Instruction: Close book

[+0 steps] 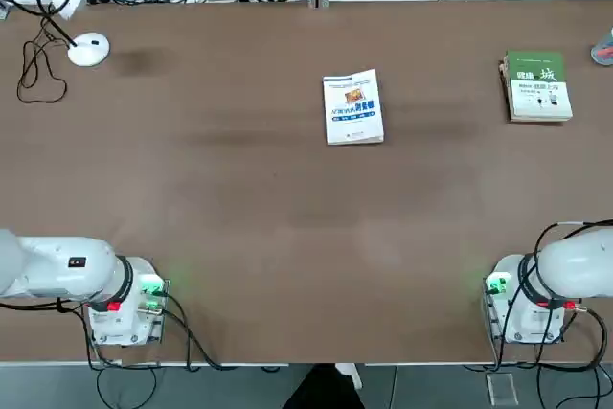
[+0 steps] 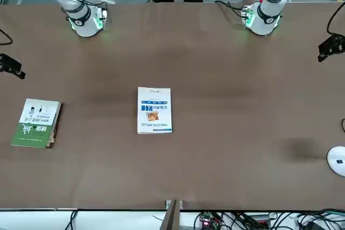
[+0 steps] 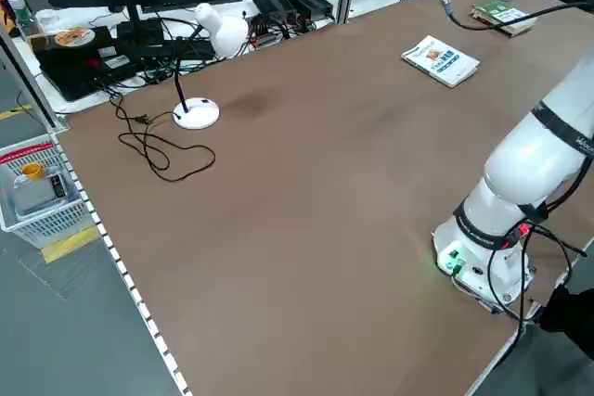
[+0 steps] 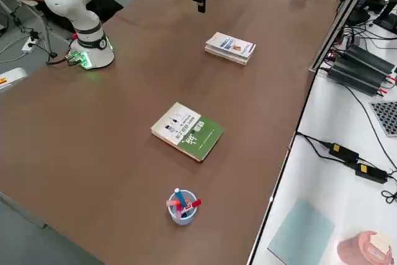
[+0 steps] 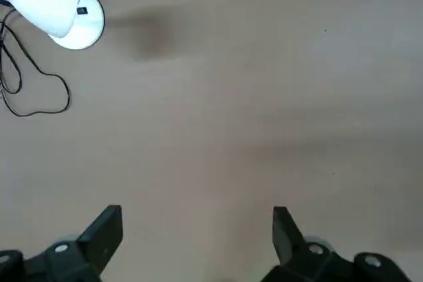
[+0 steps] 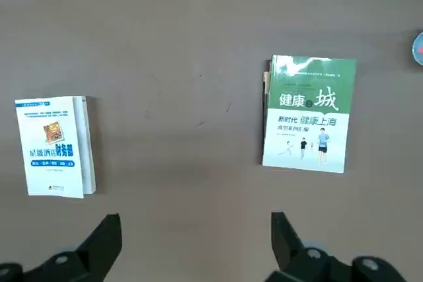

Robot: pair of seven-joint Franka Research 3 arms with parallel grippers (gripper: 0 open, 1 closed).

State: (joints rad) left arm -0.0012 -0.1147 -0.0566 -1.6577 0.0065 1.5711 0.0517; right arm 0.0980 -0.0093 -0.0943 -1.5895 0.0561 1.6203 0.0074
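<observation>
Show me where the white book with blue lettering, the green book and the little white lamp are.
white book [image 1: 353, 107]: top view, middle of its closed front cover.
green book [image 1: 537, 86]: top view, centre of its cover, near the table's right edge.
lamp [image 1: 88, 49]: top view, on its white head at far left.

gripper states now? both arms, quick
Left gripper: open, fingers wide apart, holding nothing, above bare table.
Right gripper: open, holding nothing, above the table near the two books.

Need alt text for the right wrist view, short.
A white paperback book lies closed on the brown table, with a green-and-white book lying apart from it. The right gripper hangs above them, open and empty.
</observation>
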